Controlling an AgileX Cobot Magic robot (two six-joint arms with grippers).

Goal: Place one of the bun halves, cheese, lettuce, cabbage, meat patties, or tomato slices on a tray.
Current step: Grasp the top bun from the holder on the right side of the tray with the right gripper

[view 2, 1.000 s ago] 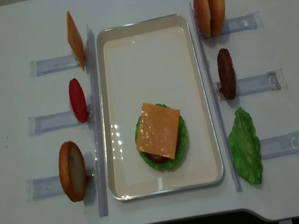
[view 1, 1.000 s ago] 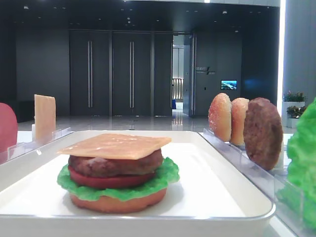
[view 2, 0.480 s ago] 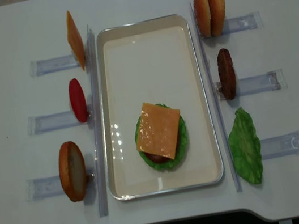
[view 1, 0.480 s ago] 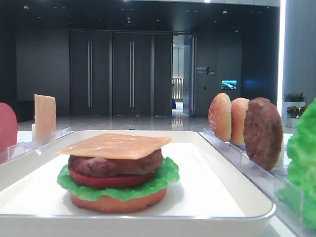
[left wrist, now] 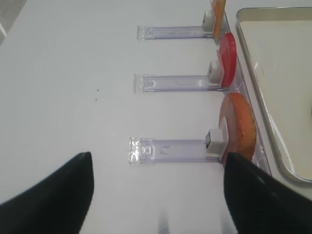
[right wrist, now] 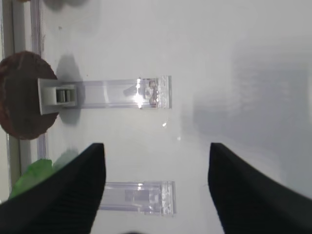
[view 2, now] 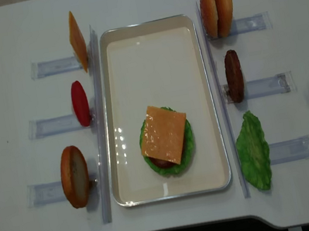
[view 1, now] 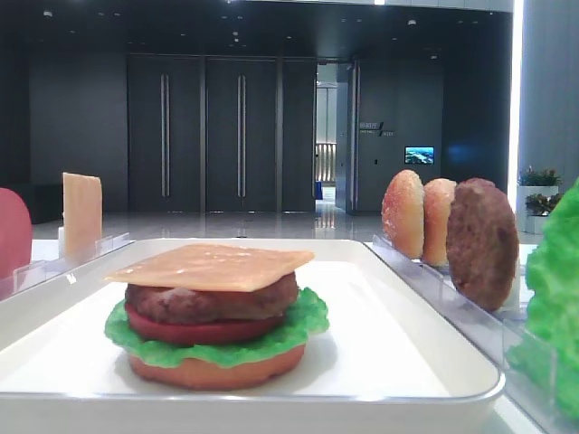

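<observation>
On the tray (view 2: 148,39), toward its 6 o'clock end, sits a stack: bun base, lettuce (view 2: 188,144), a tomato slice, a meat patty (view 1: 213,303), and a square cheese (view 2: 163,134) slice lying flat on top, turned slightly askew. At the table's (view 2: 4,34) 3 o'clock side of the tray, clear holder strips (view 2: 262,87) carry more pieces on edge: two bun halves (view 2: 217,10) pressed together at about 1 o'clock, a spare patty (view 2: 234,76) at 3 o'clock, and a loose lettuce leaf (view 2: 253,151) at about 4 o'clock. At the 9 o'clock side stand a spare cheese slice (view 2: 77,41) at 11 o'clock, a tomato slice (view 2: 80,103) at 9 o'clock, and a flat bun base (view 2: 74,176) at 7 o'clock.

The right gripper (right wrist: 156,190) hangs over bare table beside the patty's holder, its fingers spread wide with nothing between them; only a dark edge of that arm shows at the overhead view's 3 o'clock border. The left gripper (left wrist: 156,195) is likewise spread wide and empty, above the table near the bun base's holder.
</observation>
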